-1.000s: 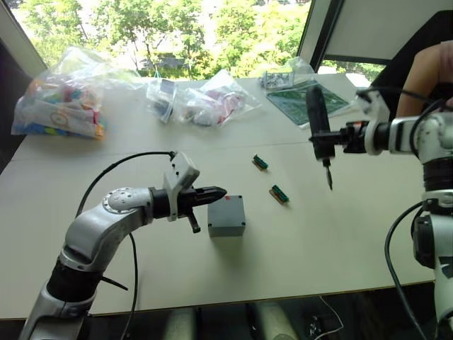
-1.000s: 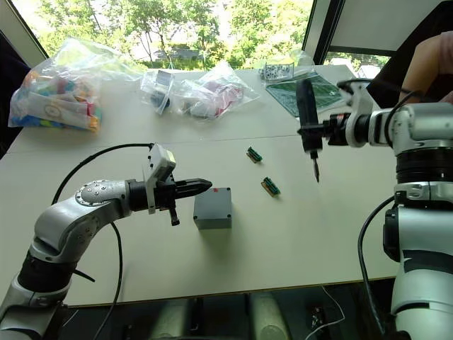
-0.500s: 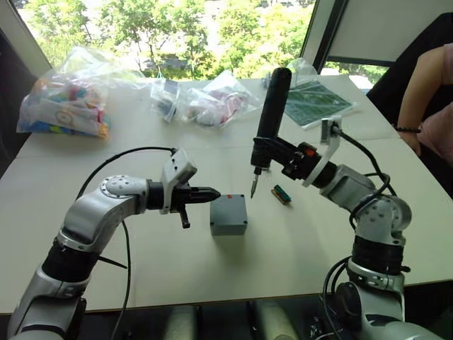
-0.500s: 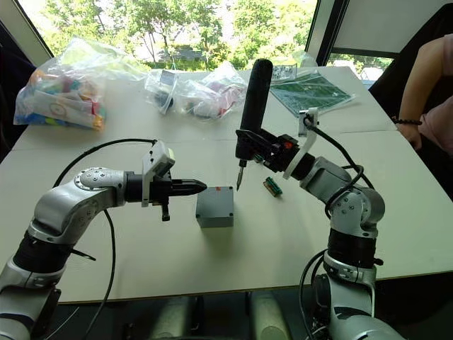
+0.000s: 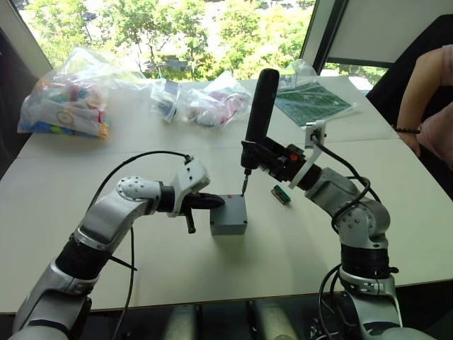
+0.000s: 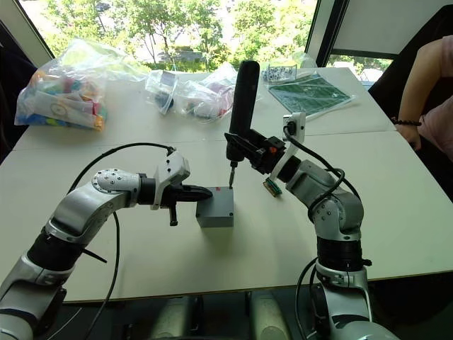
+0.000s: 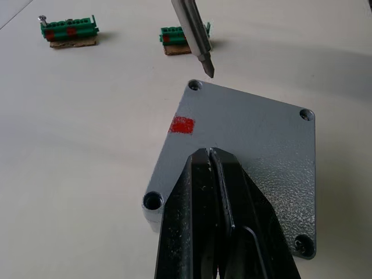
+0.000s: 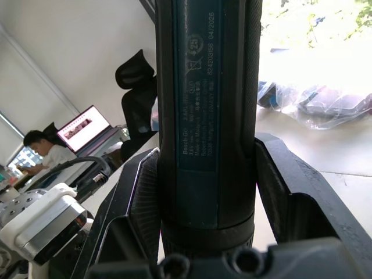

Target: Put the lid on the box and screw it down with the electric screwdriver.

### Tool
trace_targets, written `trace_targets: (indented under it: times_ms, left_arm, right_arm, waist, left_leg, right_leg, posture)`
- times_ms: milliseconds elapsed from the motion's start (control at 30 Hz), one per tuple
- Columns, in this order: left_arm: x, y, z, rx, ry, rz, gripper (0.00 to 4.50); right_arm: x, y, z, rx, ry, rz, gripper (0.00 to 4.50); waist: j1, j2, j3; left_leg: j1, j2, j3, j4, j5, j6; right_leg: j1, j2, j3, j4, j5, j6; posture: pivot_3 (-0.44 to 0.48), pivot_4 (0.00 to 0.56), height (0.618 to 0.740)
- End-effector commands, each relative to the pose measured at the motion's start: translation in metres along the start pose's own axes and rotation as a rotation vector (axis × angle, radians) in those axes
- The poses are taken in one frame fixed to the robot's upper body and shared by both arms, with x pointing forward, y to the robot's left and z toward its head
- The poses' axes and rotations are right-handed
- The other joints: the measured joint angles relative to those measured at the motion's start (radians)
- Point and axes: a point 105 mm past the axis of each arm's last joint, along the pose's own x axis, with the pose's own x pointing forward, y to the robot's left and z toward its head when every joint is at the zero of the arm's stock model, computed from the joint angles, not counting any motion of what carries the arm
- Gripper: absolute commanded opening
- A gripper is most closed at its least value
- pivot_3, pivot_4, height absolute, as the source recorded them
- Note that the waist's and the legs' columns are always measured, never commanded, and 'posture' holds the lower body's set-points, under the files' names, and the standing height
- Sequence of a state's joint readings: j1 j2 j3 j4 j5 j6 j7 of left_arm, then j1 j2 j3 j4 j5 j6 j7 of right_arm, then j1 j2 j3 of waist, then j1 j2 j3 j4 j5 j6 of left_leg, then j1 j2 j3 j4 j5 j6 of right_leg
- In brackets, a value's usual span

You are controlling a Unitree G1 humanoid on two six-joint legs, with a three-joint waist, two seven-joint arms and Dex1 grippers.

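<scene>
At the upper left of the head view, clear bags of colourful parts (image 5: 62, 106) lie on the white desk (image 5: 141, 269). Left of centre, the left tool (image 7: 210, 154), its two black fingers clenched together, rests its tip on the grey lid (image 7: 261, 157), which sits on the box (image 5: 228, 214) at mid-frame; a red mark (image 7: 181, 124) shows near one edge of the lid. Just above the box, the right tool (image 8: 203, 192) grips the black electric screwdriver (image 5: 257, 115) nearly upright, its metal bit (image 7: 195, 36) poised at a corner screw hole (image 7: 196, 85). Two green terminal blocks (image 7: 70, 30) lie beyond. At the far right edge, a person's arm (image 5: 417, 85) reaches in.
</scene>
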State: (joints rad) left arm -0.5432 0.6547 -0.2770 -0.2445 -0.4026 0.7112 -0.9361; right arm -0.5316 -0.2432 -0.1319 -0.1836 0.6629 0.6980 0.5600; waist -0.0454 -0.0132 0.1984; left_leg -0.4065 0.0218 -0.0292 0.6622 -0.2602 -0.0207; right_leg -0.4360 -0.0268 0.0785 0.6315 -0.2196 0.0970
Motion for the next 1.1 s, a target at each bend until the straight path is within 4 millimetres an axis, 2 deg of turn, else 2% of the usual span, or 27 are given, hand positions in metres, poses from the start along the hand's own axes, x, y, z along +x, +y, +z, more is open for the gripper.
trace_targets:
  times_ms: [33, 333, 533, 833, 900, 933, 1100]
  left_arm:
    - [0.0, -0.005, -0.004, -0.002, 0.016, -0.015, 0.0]
    - [-0.003, -0.007, -0.005, -0.007, 0.023, -0.016, 0.0]
    - [-0.004, -0.007, -0.006, -0.009, 0.03, -0.014, 0.0]
    - [-0.002, -0.009, -0.01, -0.014, 0.038, -0.023, 0.0]
    - [0.001, -0.01, -0.011, -0.016, 0.039, -0.026, 0.0]
    - [0.002, -0.01, -0.011, -0.015, 0.04, -0.027, 0.0]
    - [0.003, -0.012, -0.012, -0.014, 0.043, -0.034, 0.0]
  right_arm:
    - [0.004, 0.007, 0.011, -0.058, -0.062, 0.027, 1.91]
    - [0.002, 0.004, -0.002, -0.101, -0.019, 0.023, 1.91]
    - [-0.003, 0.009, -0.015, -0.224, 0.03, 0.055, 1.91]
    - [-0.017, 0.017, -0.04, -0.286, 0.083, 0.061, 1.91]
    - [-0.025, 0.009, -0.066, -0.325, 0.186, 0.018, 1.91]
    - [-0.027, 0.004, -0.07, -0.336, 0.199, -0.006, 1.91]
    - [-0.024, -0.002, -0.067, -0.271, 0.149, -0.06, 1.91]
  waist:
    - [0.0, 0.0, 0.0]
    - [0.0, 0.0, 0.0]
    - [0.0, 0.0, -0.001]
    - [0.001, -0.004, -0.004]
    - [0.001, -0.004, -0.005]
    - [0.001, -0.004, -0.008]
    - [0.002, -0.008, -0.02]
  left_leg:
    - [0.0, 0.0, 0.0, 0.0, 0.0, 0.0]
    - [0.0, 0.0, 0.0, 0.0, 0.0, 0.0]
    - [0.001, 0.0, 0.0, 0.0, 0.0, 0.0]
    - [0.012, 0.0, 0.0, -0.001, 0.0, 0.0]
    - [0.013, 0.0, 0.0, -0.001, 0.0, 0.0]
    - [0.013, 0.0, 0.0, -0.002, 0.0, 0.0]
    - [0.018, 0.0, 0.0, -0.003, 0.0, 0.0]
  right_leg:
    - [0.0, 0.0, 0.0, 0.0, 0.0, 0.0]
    - [0.0, 0.0, 0.0, 0.0, 0.0, 0.0]
    - [0.001, 0.0, 0.0, 0.0, 0.0, 0.0]
    - [0.012, 0.0, 0.0, -0.001, -0.002, 0.0]
    - [0.013, 0.0, 0.0, -0.001, -0.004, 0.003]
    - [0.013, 0.0, 0.0, -0.001, -0.004, 0.003]
    - [0.017, -0.001, 0.0, -0.002, -0.006, 0.002]
  posture:
    - [0.0, 0.15, 0.74]
    - [0.0, 0.15, 0.74]
    - [0.0, 0.15, 0.74]
    - [0.0, 0.15, 0.74]
    - [0.0, 0.15, 0.74]
    - [0.0, 0.15, 0.74]
    - [0.0, 0.15, 0.74]
